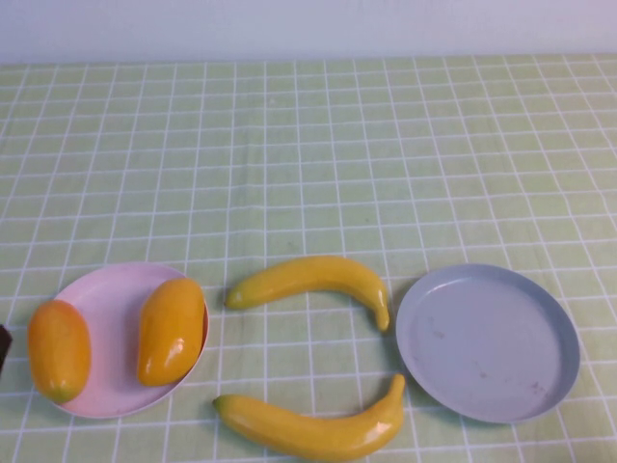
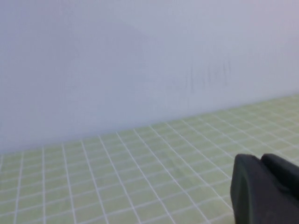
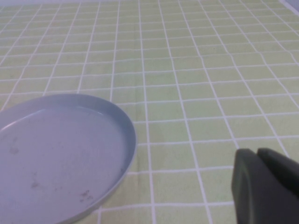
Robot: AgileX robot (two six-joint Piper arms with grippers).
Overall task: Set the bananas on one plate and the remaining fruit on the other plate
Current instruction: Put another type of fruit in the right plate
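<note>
Two yellow bananas lie on the checked cloth between the plates, one farther back (image 1: 308, 278) and one near the front edge (image 1: 313, 429). The grey-blue plate (image 1: 487, 342) at the right holds nothing; it also shows in the right wrist view (image 3: 56, 154). The pale pink plate (image 1: 111, 299) at the left carries one orange fruit (image 1: 172, 330) on its right side and another (image 1: 58, 349) over its left rim. My left gripper (image 2: 261, 161) is shut and empty above bare cloth, facing the wall. My right gripper (image 3: 257, 154) is shut and empty, to the side of the grey-blue plate.
The green checked tablecloth (image 1: 308, 145) covers the table up to a pale wall (image 1: 308, 24) at the back. A small dark part (image 1: 3, 347) shows at the high view's left edge beside the pink plate. Neither gripper shows fully in the high view.
</note>
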